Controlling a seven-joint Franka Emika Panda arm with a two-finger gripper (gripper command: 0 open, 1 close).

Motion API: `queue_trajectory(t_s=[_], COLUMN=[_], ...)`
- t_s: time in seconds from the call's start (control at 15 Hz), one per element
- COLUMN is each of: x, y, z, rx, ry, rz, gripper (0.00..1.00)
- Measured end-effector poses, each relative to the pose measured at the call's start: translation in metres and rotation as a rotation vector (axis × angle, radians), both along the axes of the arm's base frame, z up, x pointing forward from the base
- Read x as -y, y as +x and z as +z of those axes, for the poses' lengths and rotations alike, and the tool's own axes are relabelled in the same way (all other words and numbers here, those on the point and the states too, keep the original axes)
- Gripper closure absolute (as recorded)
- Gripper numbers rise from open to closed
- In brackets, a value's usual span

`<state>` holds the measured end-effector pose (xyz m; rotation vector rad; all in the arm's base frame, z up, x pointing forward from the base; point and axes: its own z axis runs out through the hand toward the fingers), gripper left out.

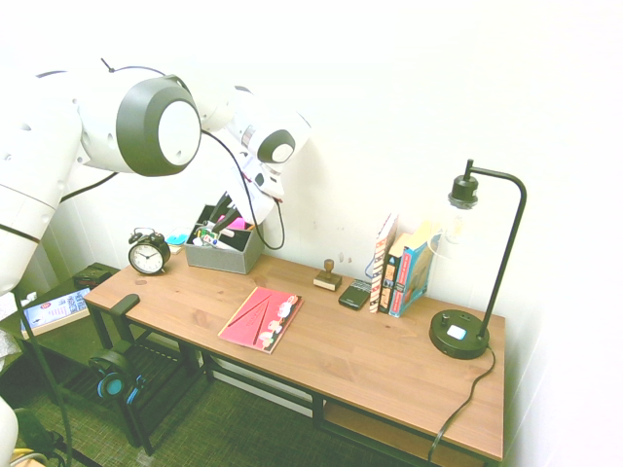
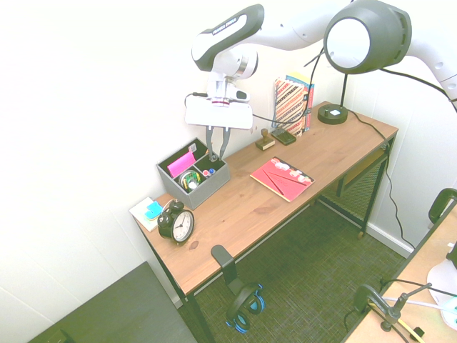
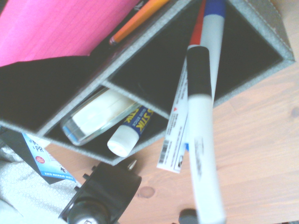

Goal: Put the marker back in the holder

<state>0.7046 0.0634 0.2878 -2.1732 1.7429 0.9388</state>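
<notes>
First exterior view: hand [image 1: 224,216] reaching down to holder [image 1: 222,259]; alarm clock [image 1: 148,253] beside holder, on worktop [image 1: 336,321].

Second exterior view: hand [image 2: 216,157] at holder's pen compartment, fingers narrowly parted; cannot tell if marker is gripped.

Wrist view: marker [image 3: 202,140], black end over holder's compartment, white barrel crossing rim; glue stick [image 3: 131,133] in adjoining compartment.

Office-like room: desk [image 1: 341,331], lamp [image 1: 460,331], organiser [image 1: 225,255].
</notes>
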Motion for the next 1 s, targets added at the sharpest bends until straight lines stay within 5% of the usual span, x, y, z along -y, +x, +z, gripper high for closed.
queue_trajectory(t_s=[0.33,1.0], x=[0.005,0.054], y=[-0.014,-0.143], z=[0.052,0.195], rx=[0.065,0.299], ry=[-0.044,-0.437], rz=[0.086,0.480], gripper=[0.00,0.00])
